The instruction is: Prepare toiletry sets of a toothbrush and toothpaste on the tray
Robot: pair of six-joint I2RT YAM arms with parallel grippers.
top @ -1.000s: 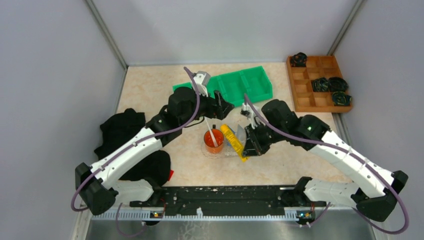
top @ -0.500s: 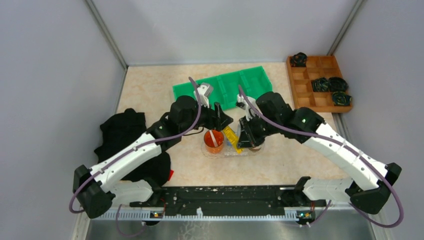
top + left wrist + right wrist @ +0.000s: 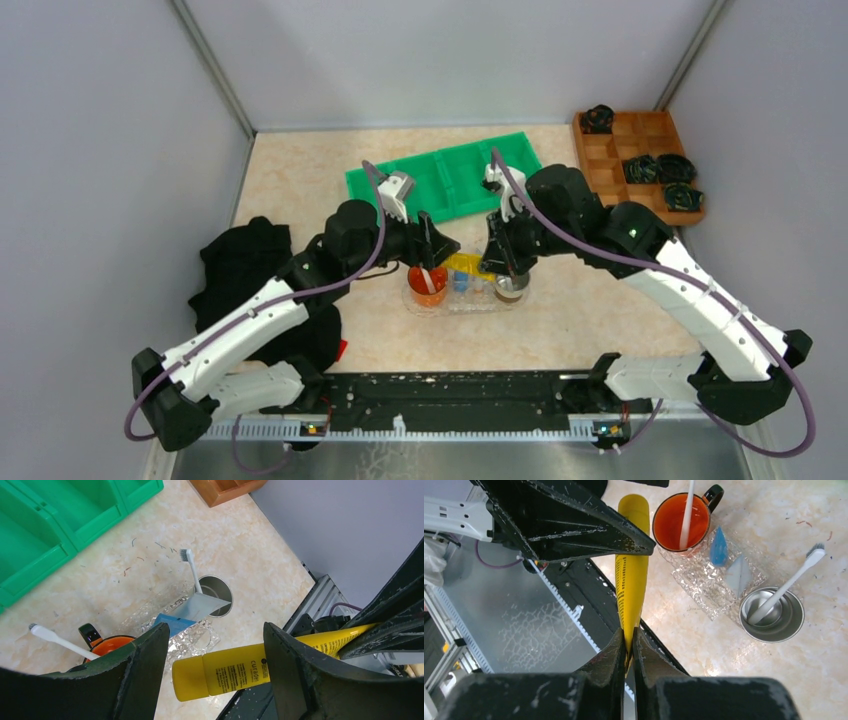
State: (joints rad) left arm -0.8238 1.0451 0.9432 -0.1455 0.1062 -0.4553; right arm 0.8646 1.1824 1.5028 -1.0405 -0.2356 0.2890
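Note:
My right gripper [image 3: 626,632] is shut on the flat crimped end of the yellow toothpaste [image 3: 631,570] and holds it in the air above the clear tray [image 3: 490,303]. My left gripper [image 3: 216,630] is open, and the tube's cap end [image 3: 192,677] lies between its fingers without being gripped. An orange cup [image 3: 107,645] holds one white toothbrush [image 3: 55,637]. A steel cup [image 3: 222,592] holds the other toothbrush [image 3: 192,572]. A blue tube [image 3: 172,622] and a white tube [image 3: 202,605] stand on the tray between the cups.
The green bin [image 3: 450,175] lies behind the tray. The wooden box [image 3: 640,165] with black items sits at the back right. A black cloth [image 3: 250,270] lies at the left under the left arm. The rail [image 3: 450,395] runs along the near edge.
My right gripper has swung the yellow tube level toward the left gripper. The left gripper has moved in, open, around the tube's cap end.

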